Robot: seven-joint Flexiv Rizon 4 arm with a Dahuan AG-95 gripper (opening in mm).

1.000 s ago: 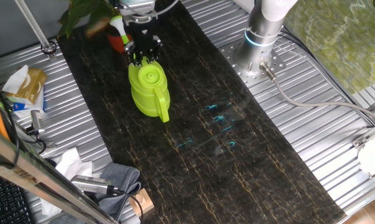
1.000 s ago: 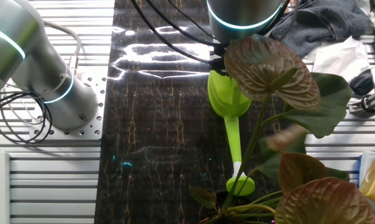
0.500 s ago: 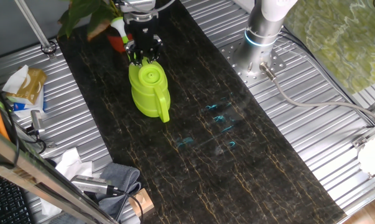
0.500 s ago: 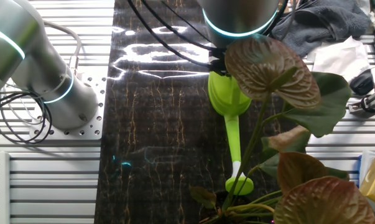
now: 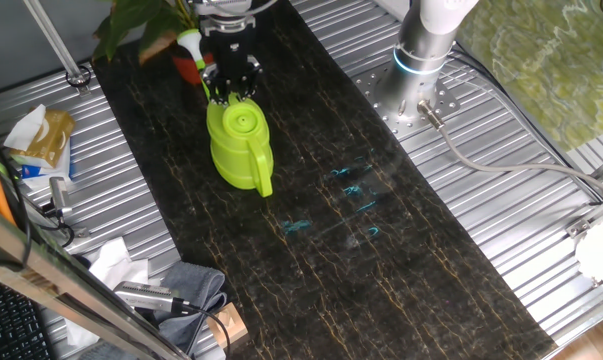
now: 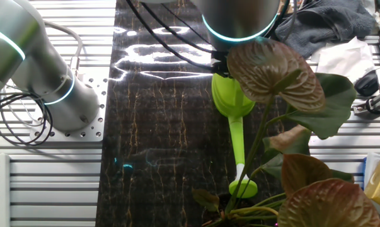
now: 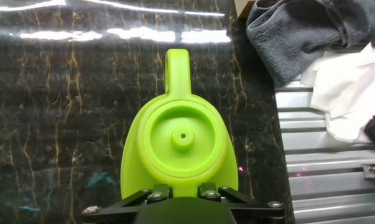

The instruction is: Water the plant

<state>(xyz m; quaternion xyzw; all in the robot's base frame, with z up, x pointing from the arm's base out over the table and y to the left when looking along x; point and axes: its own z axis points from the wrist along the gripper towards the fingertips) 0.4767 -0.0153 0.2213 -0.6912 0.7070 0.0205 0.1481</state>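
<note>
The lime-green plastic watering can [image 5: 240, 148] is being gripped at its spout end by the black two-finger gripper [image 5: 231, 84], beside the orange-potted leafy plant [image 6: 284, 120] at the dark marble worktop's [image 5: 381, 260] end.

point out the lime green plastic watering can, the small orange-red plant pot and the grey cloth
lime green plastic watering can [image 7: 181, 140]: hand view, on its round top.
small orange-red plant pot [image 5: 189, 69]: one fixed view, on the visible side of the pot.
grey cloth [image 7: 299, 31]: hand view, on its folded middle.
</note>
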